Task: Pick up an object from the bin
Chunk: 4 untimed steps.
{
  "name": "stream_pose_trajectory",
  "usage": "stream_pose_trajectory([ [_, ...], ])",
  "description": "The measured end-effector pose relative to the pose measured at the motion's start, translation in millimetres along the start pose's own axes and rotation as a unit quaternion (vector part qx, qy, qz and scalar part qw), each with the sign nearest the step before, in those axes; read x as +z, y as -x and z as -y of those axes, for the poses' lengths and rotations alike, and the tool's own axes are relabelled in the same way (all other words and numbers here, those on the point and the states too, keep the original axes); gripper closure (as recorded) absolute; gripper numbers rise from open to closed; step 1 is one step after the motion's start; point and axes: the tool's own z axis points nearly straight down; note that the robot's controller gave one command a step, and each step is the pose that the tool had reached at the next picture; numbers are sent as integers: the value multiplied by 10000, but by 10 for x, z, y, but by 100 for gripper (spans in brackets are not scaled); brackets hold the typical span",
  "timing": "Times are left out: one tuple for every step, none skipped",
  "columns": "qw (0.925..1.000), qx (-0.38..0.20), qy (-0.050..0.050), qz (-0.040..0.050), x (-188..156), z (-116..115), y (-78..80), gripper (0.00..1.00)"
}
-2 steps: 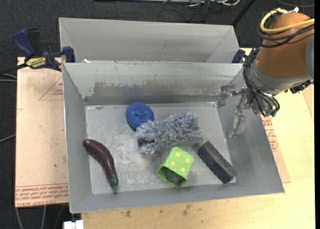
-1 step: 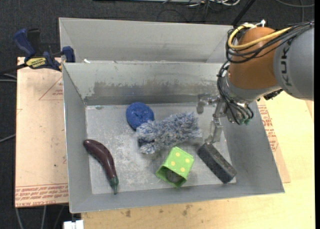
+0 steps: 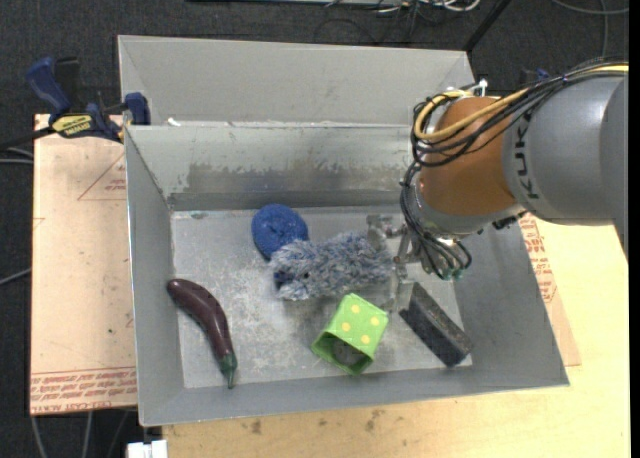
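Hanging right of centre, the gripper [image 3: 402,258] (its opening I cannot tell) sits beside the fuzzy grey-blue plush toy [image 3: 325,268], probably soft, light, best pinched mid-body.

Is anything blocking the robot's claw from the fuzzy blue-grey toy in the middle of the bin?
Nothing visible is. The gripper hangs at the right end of the fuzzy toy, and no thing lies between them. The green dotted cube and the dark block lie nearer the bin's front, off that path.
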Motion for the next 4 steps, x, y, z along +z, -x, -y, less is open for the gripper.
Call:
stream_pose_trajectory([
  [10000,-61,-6,-4,207,-343,116,100],
  [10000,-61,-7,-4,207,-344,116,100],
  [9994,-335,-3,-18,-804,-493,139,100],
  [9994,-337,-3,-18,-804,-493,139,100],
])
